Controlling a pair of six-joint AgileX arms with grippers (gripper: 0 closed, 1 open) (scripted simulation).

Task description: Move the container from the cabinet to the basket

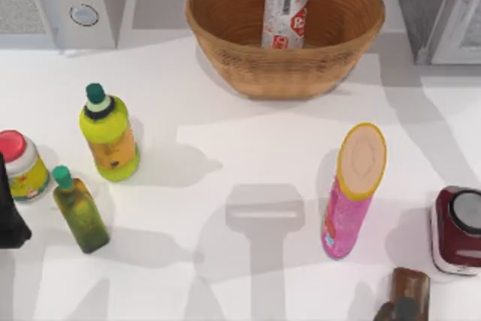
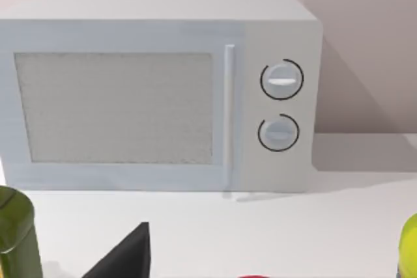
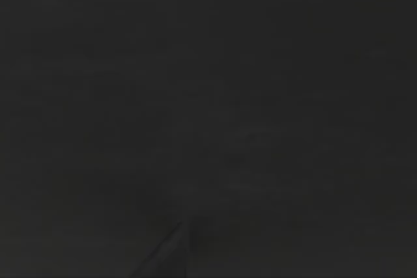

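Your container (image 1: pixel 284 14) standing inside the basket (image 1: pixel 225 43) at the desk's (image 1: pixel 248 155) far edge, cabinet (image 1: pixel 440 9) far right, pink tube (image 1: pixel 352 193) near front, left gripper (image 1: pixel 11 219) at left edge, grip state untellable, right wrist view dark.

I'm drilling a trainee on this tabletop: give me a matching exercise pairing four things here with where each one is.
Things:
1. silver can
2. pink tube
3. white appliance with two knobs
4. red-lidded jar

Places:
A. table's left edge
B. back left corner
C. inside the wicker basket
D. standing right of centre

Pairs: 1-C, 2-D, 3-B, 4-A
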